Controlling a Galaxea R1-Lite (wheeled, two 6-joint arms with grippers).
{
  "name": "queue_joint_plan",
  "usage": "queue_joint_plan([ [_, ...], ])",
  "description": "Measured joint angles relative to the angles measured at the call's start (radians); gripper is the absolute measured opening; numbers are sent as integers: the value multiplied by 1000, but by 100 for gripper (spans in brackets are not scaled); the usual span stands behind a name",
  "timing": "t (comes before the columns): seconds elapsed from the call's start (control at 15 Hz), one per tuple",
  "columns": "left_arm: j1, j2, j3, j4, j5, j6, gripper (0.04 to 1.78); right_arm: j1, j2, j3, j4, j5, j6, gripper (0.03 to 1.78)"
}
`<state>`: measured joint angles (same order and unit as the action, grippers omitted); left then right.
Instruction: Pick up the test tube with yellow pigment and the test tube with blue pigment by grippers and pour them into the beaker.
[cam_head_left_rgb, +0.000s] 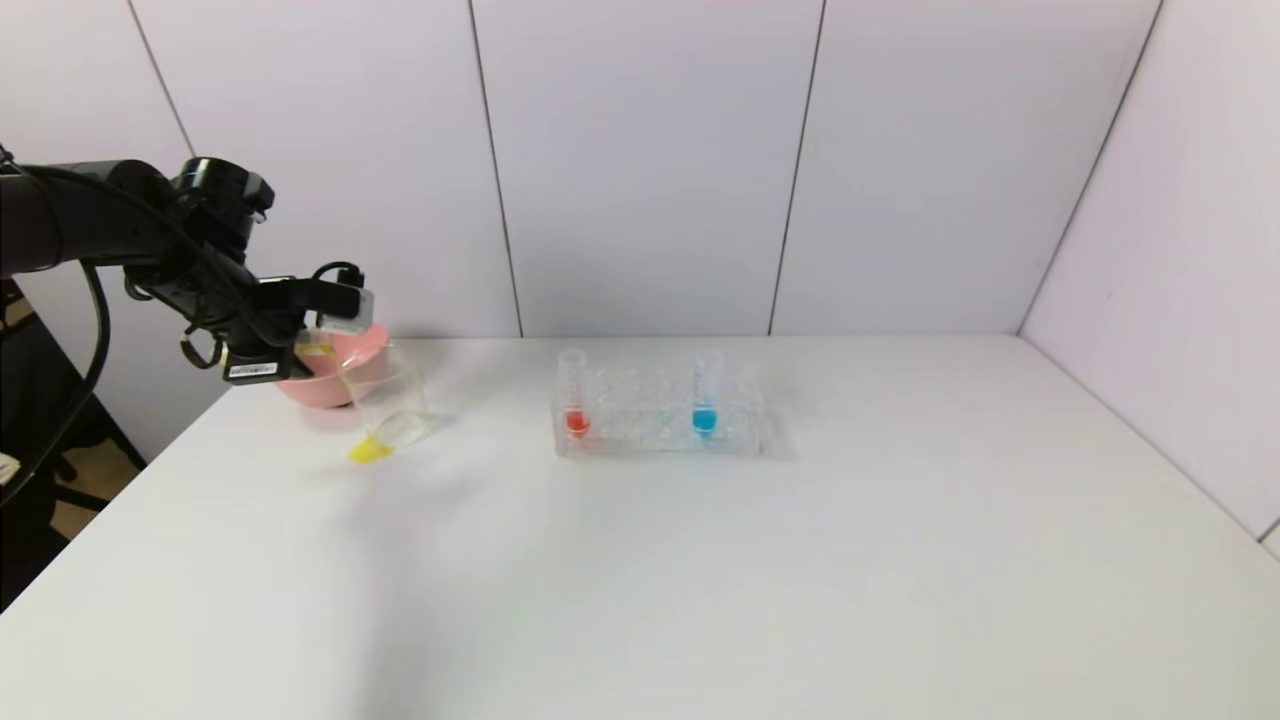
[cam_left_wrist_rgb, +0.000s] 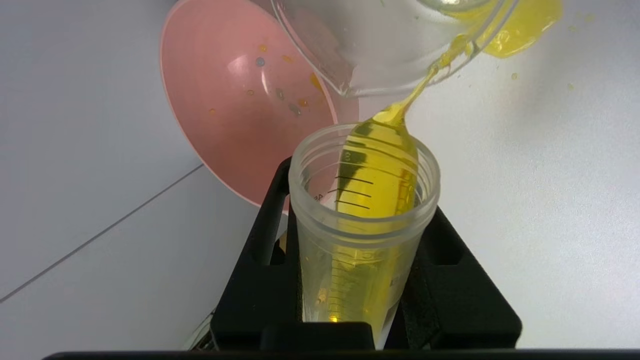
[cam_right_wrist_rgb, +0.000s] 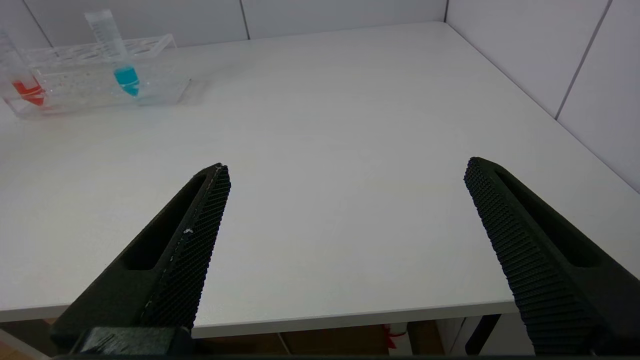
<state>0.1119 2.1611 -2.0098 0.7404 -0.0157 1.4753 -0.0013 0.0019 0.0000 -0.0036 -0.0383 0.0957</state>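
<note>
Your left gripper (cam_left_wrist_rgb: 357, 280) is clamped around the test tube with yellow pigment (cam_left_wrist_rgb: 362, 220), its two black fingers (cam_left_wrist_rgb: 260, 280) pressed against either side of the tube's body. You are holding it tipped over, with the open mouth aimed at the beaker (cam_head_left_rgb: 392, 400). A thin yellow stream runs from the tube's lip to the beaker's rim. The beaker itself stands upright, and a yellow puddle (cam_head_left_rgb: 369, 451) lies on the white table (cam_head_left_rgb: 700, 560) at the beaker's foot, on the side nearest you.

Taking the beaker as your landmark: the pink bowl (cam_head_left_rgb: 335, 375) sits just behind it and slightly to its left, touching or nearly touching it, with small coloured specks on its inside. The left gripper hangs above the beaker and the bowl, partly hiding the bowl.

Well to the right of the beaker stands the clear tube rack (cam_head_left_rgb: 658, 415). The test tube with blue pigment (cam_head_left_rgb: 706, 395) stands upright in the rack's end farthest from the beaker; a red-liquid tube (cam_head_left_rgb: 575, 395) stands upright in the nearer end.

Your right gripper (cam_right_wrist_rgb: 345, 250) hangs far to the right of the beaker, over the table's near edge, its fingers spread wide with nothing between them.
</note>
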Motion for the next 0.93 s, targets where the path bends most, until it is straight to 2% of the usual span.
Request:
queue_joint_plan([
  [0.33,-16,31,-11,-24,71,-49,54,0,0,0,-1,0,0,171],
  [0.93,-50,32,-12,-24,159,-46,54,0,0,0,-1,0,0,171],
])
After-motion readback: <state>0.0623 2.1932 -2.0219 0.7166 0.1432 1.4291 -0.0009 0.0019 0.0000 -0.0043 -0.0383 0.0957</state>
